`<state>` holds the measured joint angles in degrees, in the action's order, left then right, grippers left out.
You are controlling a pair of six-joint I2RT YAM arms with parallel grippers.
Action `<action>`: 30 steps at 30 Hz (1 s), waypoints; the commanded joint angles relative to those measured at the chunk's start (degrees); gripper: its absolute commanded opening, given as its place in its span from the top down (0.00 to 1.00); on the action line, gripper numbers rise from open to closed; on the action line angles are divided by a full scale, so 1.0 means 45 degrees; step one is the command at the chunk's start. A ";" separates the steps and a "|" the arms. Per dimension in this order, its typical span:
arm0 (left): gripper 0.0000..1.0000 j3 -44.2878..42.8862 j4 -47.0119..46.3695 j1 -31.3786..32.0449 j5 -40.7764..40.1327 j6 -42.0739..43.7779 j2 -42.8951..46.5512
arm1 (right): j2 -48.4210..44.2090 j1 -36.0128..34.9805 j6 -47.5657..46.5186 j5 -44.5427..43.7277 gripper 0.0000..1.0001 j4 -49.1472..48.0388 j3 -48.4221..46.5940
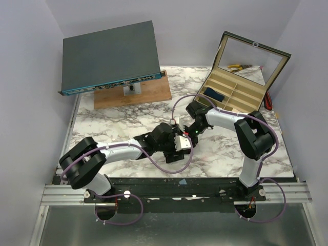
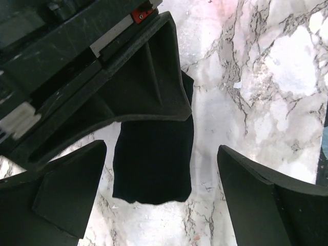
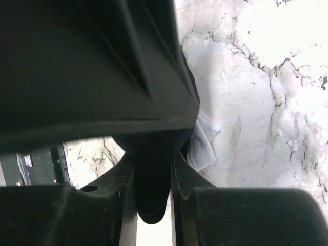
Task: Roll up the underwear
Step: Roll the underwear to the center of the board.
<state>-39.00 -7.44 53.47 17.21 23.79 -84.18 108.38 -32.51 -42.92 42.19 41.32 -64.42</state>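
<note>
From above, I see both arms meeting mid-worktop (image 1: 113,128), hiding the garment. Left wrist: my left fingers (image 2: 266,200) gape, released, either side of the underwear (image 2: 154,164), a narrow black strip. Right wrist: right fingers (image 3: 225,215) clench its end; rolling looks unfinished.

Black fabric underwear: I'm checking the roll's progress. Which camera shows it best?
Left wrist: the black fabric underwear shows as a dark strip over the marble table, inside the open left hand. Right wrist shows only a pinched bit in the right hand. Top external: the arms hide it.
</note>
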 commanded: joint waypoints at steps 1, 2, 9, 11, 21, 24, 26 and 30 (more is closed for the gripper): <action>0.02 -0.0930 0.1002 -0.0030 0.0156 0.0372 -0.1032 | 0.1717 0.0104 -0.0932 -0.4471 0.99 0.0671 0.1048; 0.02 -0.1137 0.1262 -0.0037 0.0073 0.0420 -0.1272 | 0.1756 0.0096 -0.0932 -0.4473 0.99 0.0699 0.0997; 0.07 -0.1534 0.1588 -0.0027 -0.0583 0.0373 -0.1732 | 0.1778 0.0184 -0.0883 -0.4474 0.99 0.0786 0.0963; 0.09 -0.1538 0.1615 -0.0026 -0.0504 0.0286 -0.1826 | 0.1748 0.0234 -0.0911 -0.4508 0.99 0.0896 0.0939; 0.09 -0.0577 0.0600 -0.0003 0.0234 0.0103 -0.1014 | 0.1800 0.0552 -0.1253 -0.4620 0.99 0.1377 0.0665; 0.09 -0.0459 0.0192 0.0012 0.0500 0.0145 -0.1061 | 0.1873 0.0568 -0.1361 -0.4683 0.99 0.1556 0.0598; 0.09 -0.0409 -0.0134 0.0012 0.0628 0.0003 -0.1094 | 0.1893 0.0619 -0.1415 -0.4684 0.99 0.1714 0.0520; 0.09 -0.0288 -0.0767 0.0012 0.0872 -0.0250 -0.1208 | 0.1878 0.0759 -0.1537 -0.4774 0.99 0.1916 0.0524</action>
<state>-41.36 -5.65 53.28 17.52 24.16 -90.17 110.21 -30.46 -45.67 43.09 46.22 -66.74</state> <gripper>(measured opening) 0.913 0.230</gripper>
